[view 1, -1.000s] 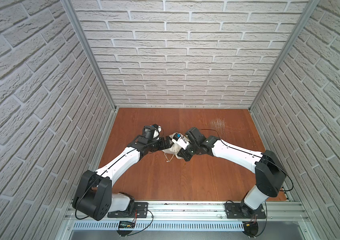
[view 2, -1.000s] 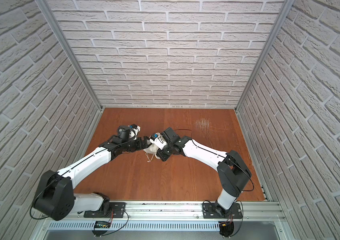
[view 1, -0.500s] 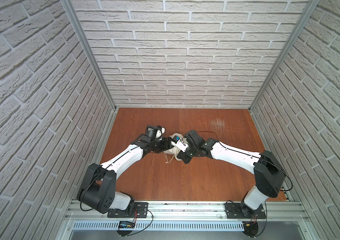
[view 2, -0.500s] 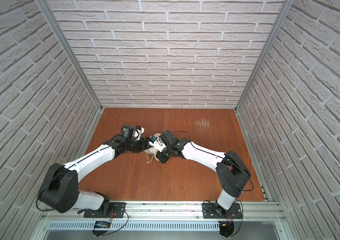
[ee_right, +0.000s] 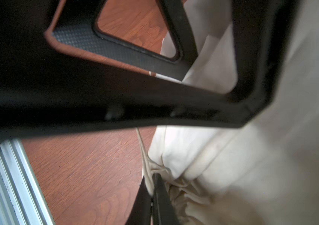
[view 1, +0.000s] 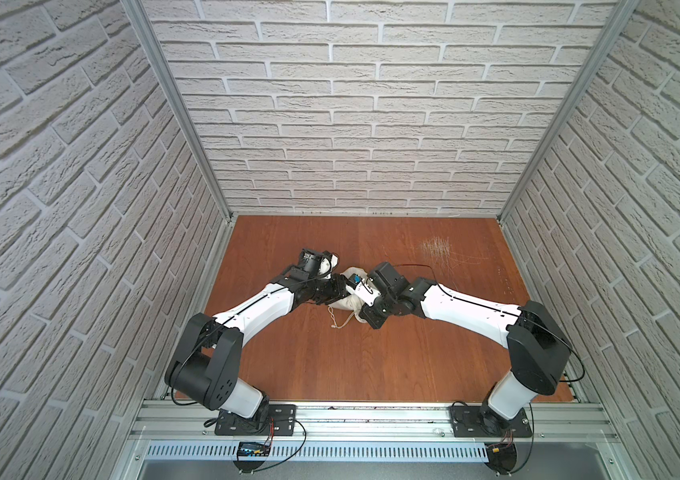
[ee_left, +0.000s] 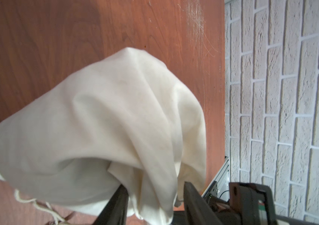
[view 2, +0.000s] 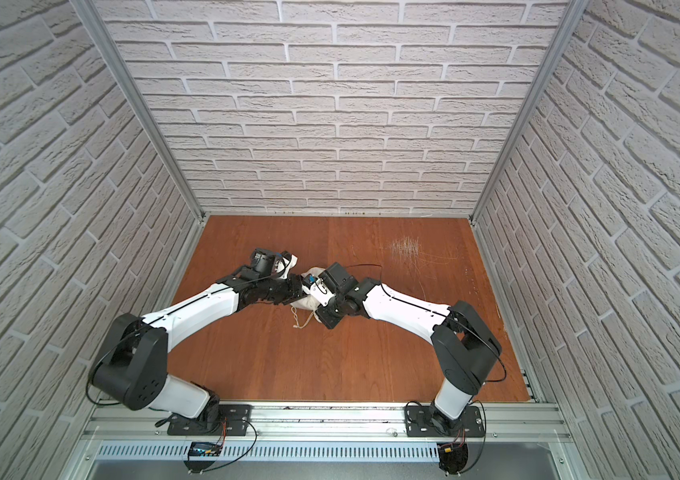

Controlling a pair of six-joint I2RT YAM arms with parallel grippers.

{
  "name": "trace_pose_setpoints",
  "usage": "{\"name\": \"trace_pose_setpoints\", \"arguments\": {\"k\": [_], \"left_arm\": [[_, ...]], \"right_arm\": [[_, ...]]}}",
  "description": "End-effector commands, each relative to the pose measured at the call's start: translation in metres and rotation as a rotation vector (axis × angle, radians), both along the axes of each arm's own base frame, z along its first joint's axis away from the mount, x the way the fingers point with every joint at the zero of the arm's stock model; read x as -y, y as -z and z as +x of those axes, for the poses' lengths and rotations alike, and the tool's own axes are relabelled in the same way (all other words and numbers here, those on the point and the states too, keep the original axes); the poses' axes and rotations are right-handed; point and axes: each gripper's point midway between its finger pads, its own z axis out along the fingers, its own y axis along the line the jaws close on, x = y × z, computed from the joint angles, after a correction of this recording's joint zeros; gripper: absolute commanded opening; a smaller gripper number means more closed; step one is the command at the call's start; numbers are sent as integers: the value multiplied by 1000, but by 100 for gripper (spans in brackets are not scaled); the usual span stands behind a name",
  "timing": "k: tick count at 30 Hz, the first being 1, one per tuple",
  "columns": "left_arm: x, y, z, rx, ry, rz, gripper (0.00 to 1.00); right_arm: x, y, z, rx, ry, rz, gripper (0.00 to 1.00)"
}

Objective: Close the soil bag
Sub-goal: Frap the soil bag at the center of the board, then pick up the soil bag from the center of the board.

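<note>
Looking down in both top views: white brick-pattern walls point(view 1: 351, 124) on three sides of a reddish wooden tabletop point(view 1: 330, 374), with an aluminium rail point(view 1: 371, 419) along the near edge.

The left arm point(view 1: 255, 309) and right arm point(view 1: 467, 311) both reach inward from the rail and meet near mid-table.

The soil bag point(view 1: 345, 302), a cream cloth sack, lies on the tabletop between the two wrists, largely covered by them from above. It is slumped and creased in the left wrist view.

Left gripper point(ee_left: 154, 185): jaws stand on either side of a bunched fold of the bag, and a gap is left between the cloth and the right-hand finger.

Right gripper point(ee_right: 152, 175): jaws together, pinched on the bag's gathered hem where the cord enters it.

A patch of pale scratches point(view 1: 436, 247) marks the wood toward the back right, well apart from the bag.

The drawstring cord point(view 1: 343, 322) trails from the bag toward the rail, slack on the wood, and ends in a small knot point(view 1: 333, 327).
</note>
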Motion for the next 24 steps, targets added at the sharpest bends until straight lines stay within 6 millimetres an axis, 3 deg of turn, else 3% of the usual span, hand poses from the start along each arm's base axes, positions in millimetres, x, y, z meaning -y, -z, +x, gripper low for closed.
{"name": "trace_pose_setpoints", "arguments": {"k": [1, 3, 4, 9, 14, 19, 24], "left_arm": [[13, -9, 10, 67, 12, -30, 23], [12, -9, 9, 70, 12, -31, 4], [11, -10, 9, 74, 11, -33, 0], [4, -17, 6, 88, 7, -50, 0], [-6, -33, 6, 125, -5, -75, 0], [-12, -44, 9, 169, -8, -73, 0], [-4, -58, 12, 223, 37, -121, 0]], "right_arm": [[-45, -28, -30, 57, -197, 141, 8], [-46, -32, -28, 68, -190, 151, 8], [-46, -36, -28, 78, -189, 163, 9], [-49, -53, -25, 98, -174, 199, 14], [-38, -60, -15, 93, -117, 166, 41], [-10, -91, -8, 96, -63, 230, 85], [18, -130, -2, 80, -12, 363, 100]]}}
